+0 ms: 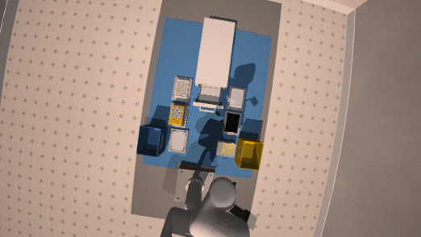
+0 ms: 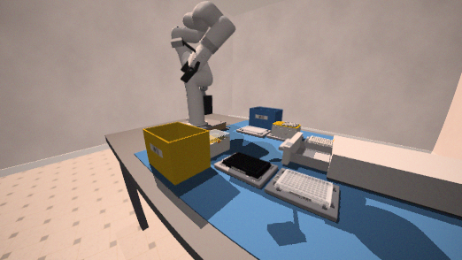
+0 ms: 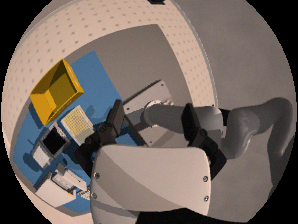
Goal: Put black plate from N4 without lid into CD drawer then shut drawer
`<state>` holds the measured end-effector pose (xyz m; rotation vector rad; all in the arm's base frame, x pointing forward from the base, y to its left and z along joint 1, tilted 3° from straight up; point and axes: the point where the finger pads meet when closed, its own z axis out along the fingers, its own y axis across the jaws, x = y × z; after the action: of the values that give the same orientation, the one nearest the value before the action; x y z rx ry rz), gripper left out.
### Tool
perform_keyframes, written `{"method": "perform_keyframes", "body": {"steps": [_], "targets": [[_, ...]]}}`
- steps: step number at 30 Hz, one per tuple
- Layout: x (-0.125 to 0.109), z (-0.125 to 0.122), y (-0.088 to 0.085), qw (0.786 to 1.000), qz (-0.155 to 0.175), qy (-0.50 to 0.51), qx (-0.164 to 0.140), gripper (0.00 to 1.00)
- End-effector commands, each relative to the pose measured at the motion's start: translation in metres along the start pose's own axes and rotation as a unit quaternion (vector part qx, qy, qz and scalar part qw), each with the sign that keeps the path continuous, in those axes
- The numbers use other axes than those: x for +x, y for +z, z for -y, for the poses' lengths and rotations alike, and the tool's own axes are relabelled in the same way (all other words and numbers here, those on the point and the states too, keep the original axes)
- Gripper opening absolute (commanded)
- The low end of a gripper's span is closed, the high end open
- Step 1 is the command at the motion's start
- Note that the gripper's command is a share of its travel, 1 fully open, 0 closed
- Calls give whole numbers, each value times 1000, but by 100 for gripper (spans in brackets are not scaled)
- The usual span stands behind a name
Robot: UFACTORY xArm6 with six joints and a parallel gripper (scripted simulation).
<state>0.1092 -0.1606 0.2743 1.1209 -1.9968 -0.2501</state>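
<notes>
Blue mat crowded — gripper high, fingers fully apart, empty. Risk: descending on black plate clips yellow bin or drawer handle.

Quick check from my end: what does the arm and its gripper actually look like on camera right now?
The arm is smooth pale grey, built of rounded tubular links with bulbous joints. A small black block sits on its upper part and a dark box on its lower column. In the wrist view the gripper has a light grey body and two dark fingers. No loose cables or markings are legible.
</notes>
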Motion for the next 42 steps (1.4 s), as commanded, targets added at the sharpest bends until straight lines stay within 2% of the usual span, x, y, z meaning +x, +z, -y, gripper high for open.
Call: {"method": "perform_keyframes", "body": {"steps": [1,17,23,34,40,42], "targets": [[0,0,-1,1000,0,1,1,100],[0,0,-1,1000,0,1,1,100],[-15,21,-16,995,18,-91,36,100],[-29,36,-29,985,28,-161,62,100],[-44,52,-43,966,36,-239,94,100],[-45,53,-44,965,36,-241,95,100]]}}
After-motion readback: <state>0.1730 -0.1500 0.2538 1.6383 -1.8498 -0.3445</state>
